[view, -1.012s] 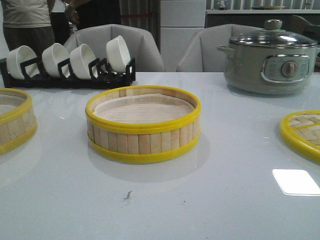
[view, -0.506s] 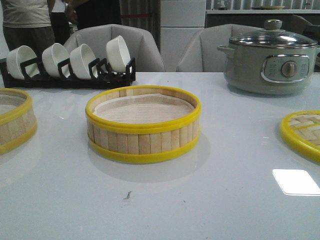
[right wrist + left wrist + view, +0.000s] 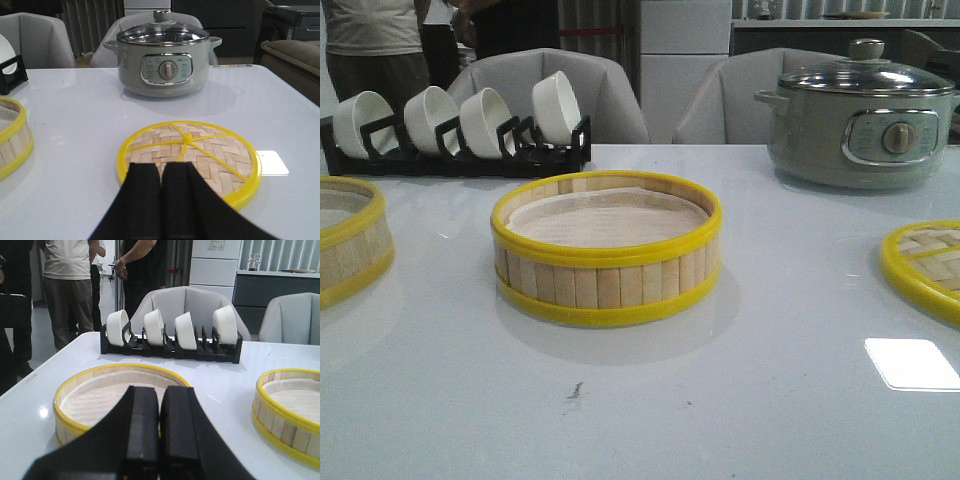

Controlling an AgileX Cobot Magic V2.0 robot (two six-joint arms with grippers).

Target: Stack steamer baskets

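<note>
One steamer basket [image 3: 607, 248] stands in the middle of the white table, pale liner inside. The second steamer basket [image 3: 350, 238] stands at the left edge, cut off by the front view. In the left wrist view the left basket [image 3: 100, 397] lies just beyond my left gripper [image 3: 160, 392], which is shut and empty above the table; the middle basket [image 3: 290, 410] is beside it. My right gripper [image 3: 161, 170] is shut and empty, just short of the flat woven lid [image 3: 200, 150]. Neither gripper shows in the front view.
The woven lid [image 3: 925, 265] lies at the right edge. A grey-green electric pot [image 3: 860, 115] stands at the back right. A black rack of white bowls [image 3: 460, 130] stands at the back left. Chairs and people stand behind the table.
</note>
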